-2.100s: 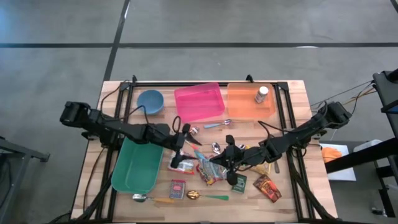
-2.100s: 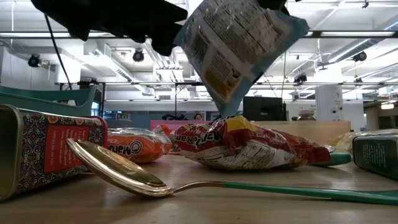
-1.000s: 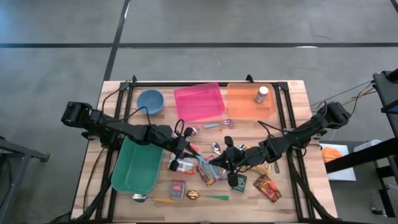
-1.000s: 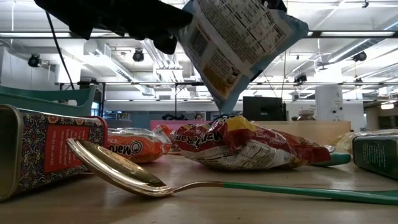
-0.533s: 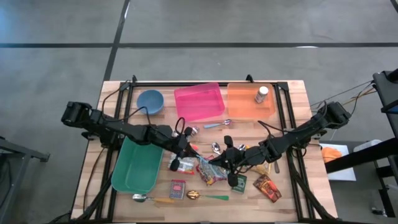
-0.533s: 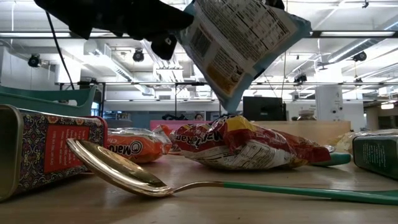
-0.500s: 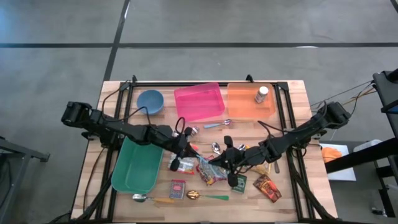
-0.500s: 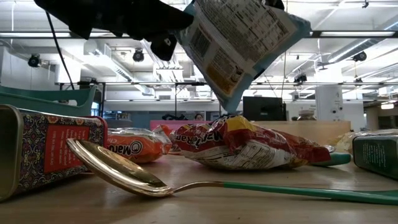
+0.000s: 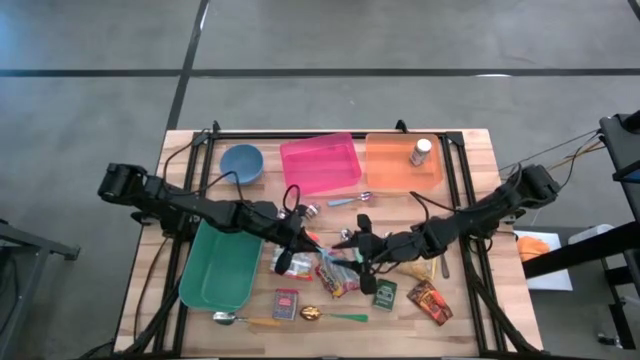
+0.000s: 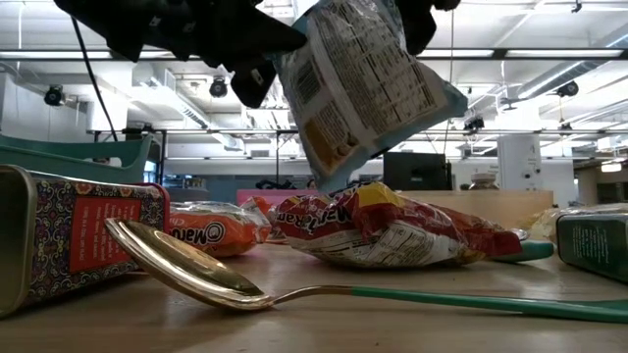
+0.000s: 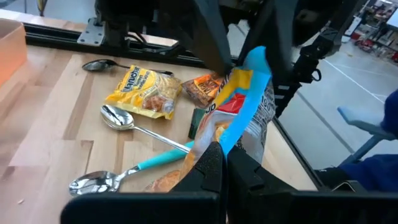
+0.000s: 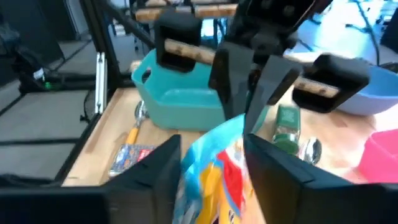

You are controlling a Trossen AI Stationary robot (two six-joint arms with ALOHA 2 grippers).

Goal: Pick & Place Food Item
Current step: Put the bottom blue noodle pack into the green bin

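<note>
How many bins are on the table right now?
3: green bin at the table's left side; pink bin at the back middle; orange bin right of it, holding a bottle.

A wooden table [image 9: 200, 148] carries bins [image 9: 320, 164], spoons [image 9: 330, 316] and packets [image 9: 433, 300].
</note>
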